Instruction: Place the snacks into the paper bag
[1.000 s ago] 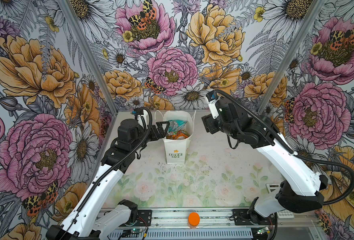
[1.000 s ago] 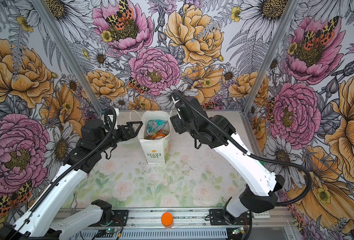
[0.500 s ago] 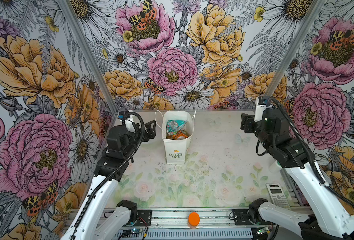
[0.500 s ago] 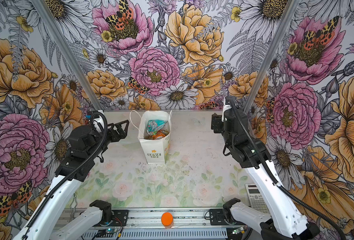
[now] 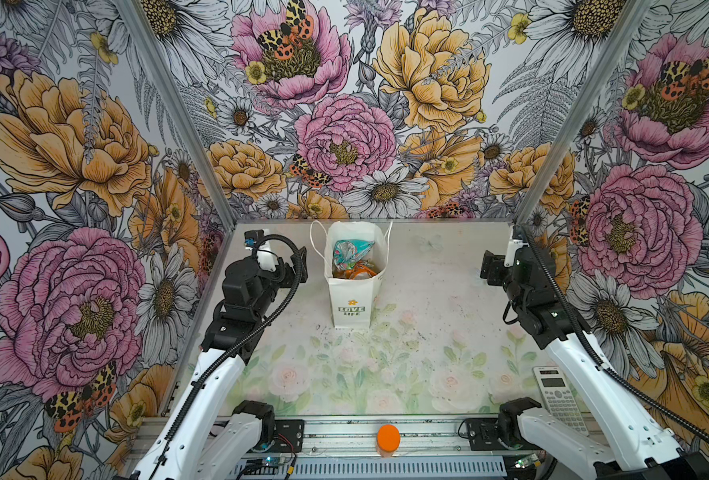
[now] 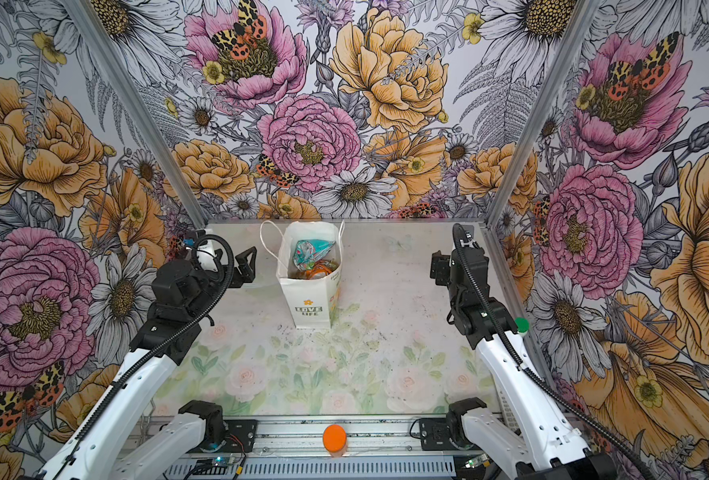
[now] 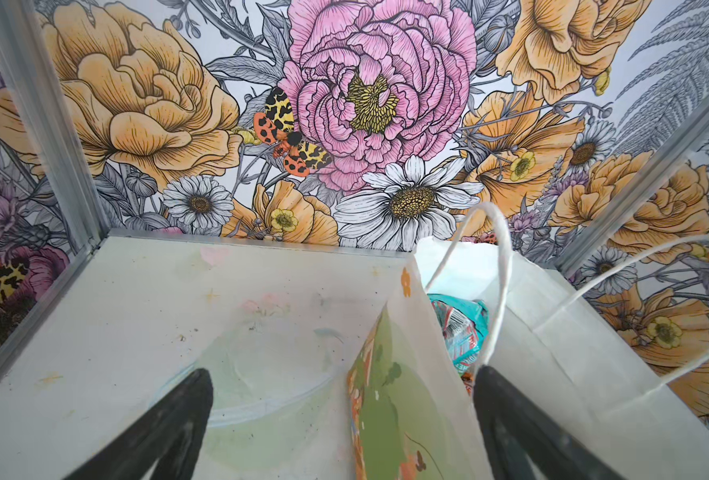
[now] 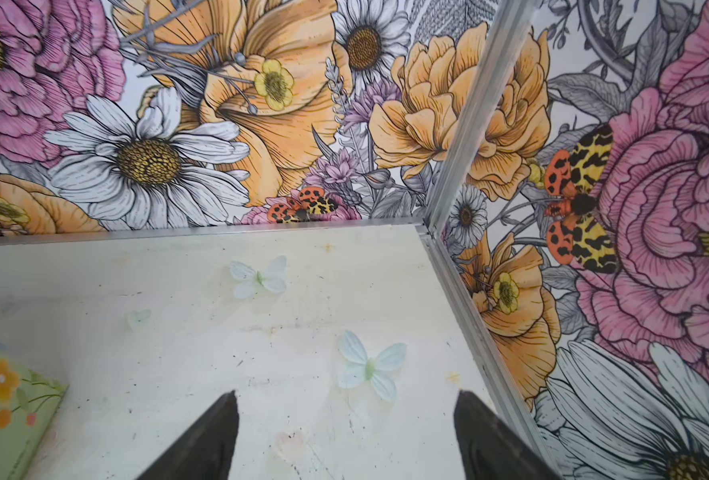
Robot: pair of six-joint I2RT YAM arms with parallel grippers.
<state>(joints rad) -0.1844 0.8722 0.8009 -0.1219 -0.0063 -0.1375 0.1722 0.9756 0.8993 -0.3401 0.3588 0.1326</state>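
Note:
The white paper bag (image 5: 353,300) (image 6: 309,305) stands upright at the back middle of the table, its "LOVE LIFE" side facing the front. The snacks lie inside it: a teal packet (image 5: 350,250) (image 6: 309,250) (image 7: 461,328) on top and an orange one (image 5: 357,271) (image 6: 320,268) under it. My left gripper (image 5: 298,266) (image 6: 248,269) (image 7: 342,374) hovers open just left of the bag, holding nothing. My right gripper (image 5: 490,270) (image 6: 438,268) (image 8: 346,395) is open and empty near the right wall, far from the bag. In the right wrist view only the bag's flowered corner (image 8: 8,407) shows.
A calculator (image 5: 560,392) lies at the front right beside the right arm. An orange round knob (image 5: 388,437) (image 6: 334,437) sits on the front rail. A green knob (image 6: 521,325) shows by the right arm. Flowered walls with aluminium posts (image 5: 552,137) close in three sides.
Both arms drew back from the bag. The right gripper swung from beside the bag out to the right wall and its jaws widened. The left gripper retreated a little to the left.

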